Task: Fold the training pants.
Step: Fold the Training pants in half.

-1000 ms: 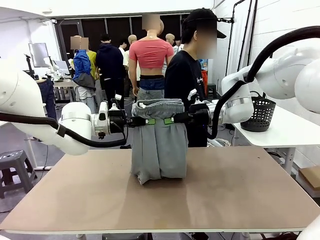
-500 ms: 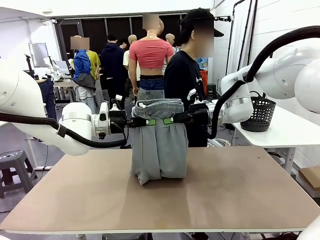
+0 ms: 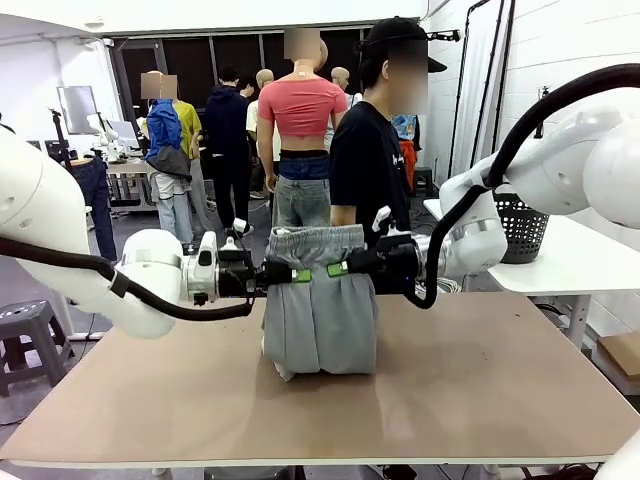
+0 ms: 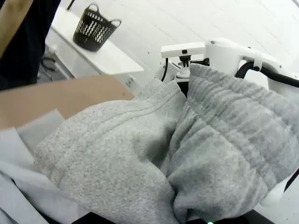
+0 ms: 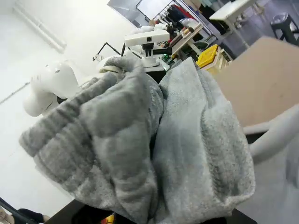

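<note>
Front view first: we've got the pants (image 3: 320, 305) hanging between the two arms over the middle of the table (image 3: 480, 390). The left claw (image 3: 294, 274) is pinched on the left side just under the waistband and the right claw (image 3: 340, 268) is pinched on the right side at the same height. The gathered waistband stands up above both grips, and the bottom of the cloth bunches where it touches the table. A person (image 3: 368, 160) stands at the far side, hands off.

Left wrist view: thick grey fleece of the pants (image 4: 140, 158) fills the lens, ribbed waistband on the right, folded over itself. Our own fingers are buried under the cloth, so the squeeze itself isn't visible here, but nothing suggests it's slack. A black basket (image 4: 96, 27) sits on a side table well away.

Right wrist view: same story, the pants (image 5: 154, 140) draped in soft folds right over the claw, pinched shut underneath.

Handling-wise, we'd guess this stuff is light, limp and a bit stretchy, with no stiffness at all, so it sags wherever it isn't held. Not slippery, not fragile. The elastic waistband is the bulkiest, grippiest bit; taking hold at the side edges near it looks like the sensible spot to keep the fold even.
</note>
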`<move>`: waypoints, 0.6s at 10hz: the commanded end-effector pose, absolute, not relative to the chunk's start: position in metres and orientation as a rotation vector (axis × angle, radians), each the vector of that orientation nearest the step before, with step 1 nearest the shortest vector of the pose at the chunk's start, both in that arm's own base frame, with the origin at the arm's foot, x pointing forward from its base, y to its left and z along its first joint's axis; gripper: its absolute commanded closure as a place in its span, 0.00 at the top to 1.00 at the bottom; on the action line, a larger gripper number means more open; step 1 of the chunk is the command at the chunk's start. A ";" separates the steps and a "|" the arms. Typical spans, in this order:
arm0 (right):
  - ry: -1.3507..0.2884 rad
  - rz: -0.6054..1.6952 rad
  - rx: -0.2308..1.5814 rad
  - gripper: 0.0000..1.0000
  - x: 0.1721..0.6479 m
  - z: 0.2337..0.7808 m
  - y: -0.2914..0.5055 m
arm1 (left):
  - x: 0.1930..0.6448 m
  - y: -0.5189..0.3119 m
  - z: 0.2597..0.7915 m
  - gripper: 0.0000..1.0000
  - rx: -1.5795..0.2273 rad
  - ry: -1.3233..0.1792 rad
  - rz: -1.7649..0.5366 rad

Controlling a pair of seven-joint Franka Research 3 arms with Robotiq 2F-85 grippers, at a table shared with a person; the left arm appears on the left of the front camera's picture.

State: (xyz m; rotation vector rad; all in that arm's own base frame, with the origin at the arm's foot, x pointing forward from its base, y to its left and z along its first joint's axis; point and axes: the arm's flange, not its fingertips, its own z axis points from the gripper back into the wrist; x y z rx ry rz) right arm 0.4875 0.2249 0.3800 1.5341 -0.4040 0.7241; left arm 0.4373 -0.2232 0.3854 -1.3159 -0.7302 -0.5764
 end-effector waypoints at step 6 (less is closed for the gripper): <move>-0.336 0.456 1.479 0.00 0.514 0.313 0.207 | 0.480 -0.195 0.318 0.00 -1.337 -0.685 -0.335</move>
